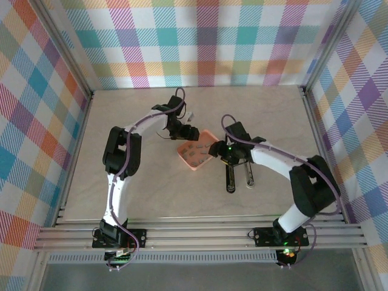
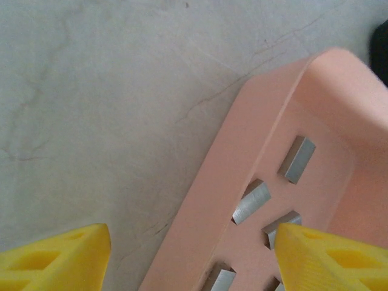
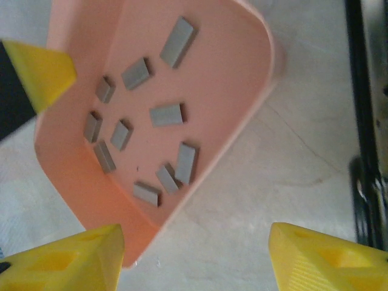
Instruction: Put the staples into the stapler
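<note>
Several staples (image 3: 165, 114), small grey strips, lie loose in a salmon tray (image 3: 60, 176). In the top view the tray (image 1: 194, 168) sits mid-table, and the black stapler (image 1: 231, 177) lies opened flat just to its right. My left gripper (image 2: 194, 260) is open and straddles the tray's long wall (image 2: 212, 200): one yellow finger is over the table, the other over the staples (image 2: 251, 201) inside. My right gripper (image 3: 195, 260) is open over bare table beside the tray's near corner, nothing between its fingers. The stapler (image 3: 364, 109) runs along that view's right edge.
Both arms (image 1: 121, 151) (image 1: 285, 163) reach in from the near edge and meet at the tray. The left gripper (image 1: 185, 138) is at its far left side, the right gripper (image 1: 217, 150) at its right side. Checkered walls enclose the beige table (image 1: 133, 194).
</note>
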Available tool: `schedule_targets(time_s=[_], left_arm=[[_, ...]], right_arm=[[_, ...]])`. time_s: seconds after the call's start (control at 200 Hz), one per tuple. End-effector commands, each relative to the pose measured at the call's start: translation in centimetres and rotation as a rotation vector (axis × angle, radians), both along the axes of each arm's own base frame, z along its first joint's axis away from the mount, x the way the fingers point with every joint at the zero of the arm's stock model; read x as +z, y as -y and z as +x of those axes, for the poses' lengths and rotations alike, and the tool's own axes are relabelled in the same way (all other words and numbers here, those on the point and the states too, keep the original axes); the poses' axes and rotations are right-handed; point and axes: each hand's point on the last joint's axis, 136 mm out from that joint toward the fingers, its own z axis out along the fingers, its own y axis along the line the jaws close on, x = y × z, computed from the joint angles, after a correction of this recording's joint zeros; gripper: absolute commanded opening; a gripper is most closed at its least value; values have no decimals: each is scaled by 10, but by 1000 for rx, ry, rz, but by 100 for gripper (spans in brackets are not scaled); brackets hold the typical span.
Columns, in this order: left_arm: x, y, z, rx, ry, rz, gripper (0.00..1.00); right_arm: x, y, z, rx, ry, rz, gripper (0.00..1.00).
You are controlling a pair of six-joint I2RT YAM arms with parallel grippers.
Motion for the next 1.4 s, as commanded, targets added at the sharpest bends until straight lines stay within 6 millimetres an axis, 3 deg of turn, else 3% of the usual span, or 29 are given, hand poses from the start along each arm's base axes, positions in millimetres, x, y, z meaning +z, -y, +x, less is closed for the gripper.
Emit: schedule_targets(time_s=[0.0,0.435,0.545,0.715,0.925,1.135,1.285,1.395], left_arm=[[19,10,-7,-7,18,-92,70],[35,1,-61,37,28,-224,66],[28,1,-78,33,13,-233,66],[14,3,-104,26,-39,-230,66],[29,9,-113,28,8,-279,68],[58,-20,-112,156,127,-232,75],[81,-57,-107,316,232,-169,79],[93,-84,-112,412,288,-107,84]], right_arm=[[3,-6,22,-13,22,44,64],[-17,-18,47,41,-11,16,62],[-20,-24,50,61,-17,30,61],[-18,-25,52,83,-14,13,60],[-5,-11,46,86,-11,-59,60],[35,9,29,56,19,-170,59],[65,-5,15,43,8,-159,54],[69,-24,7,12,-95,-101,54]])
